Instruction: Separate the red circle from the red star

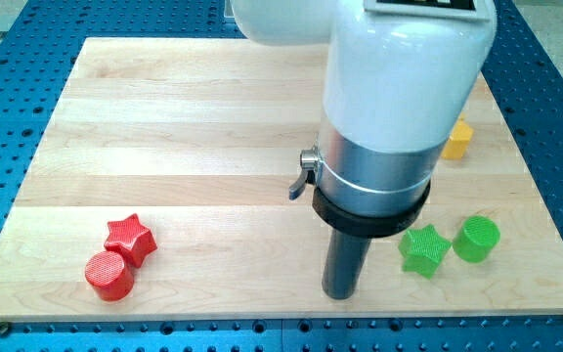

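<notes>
The red star (pixel 131 238) lies near the board's bottom left corner. The red circle (pixel 109 276) sits just below and left of it, touching it. My tip (pixel 340 293) rests on the board near the bottom edge, well to the right of both red blocks and left of the green star (pixel 423 249).
A green circle (pixel 477 239) sits right of the green star. A yellow block (pixel 456 140) shows partly behind the arm at the right edge. The wooden board (pixel 184 127) lies on a blue perforated table. The white arm body hides the upper middle right.
</notes>
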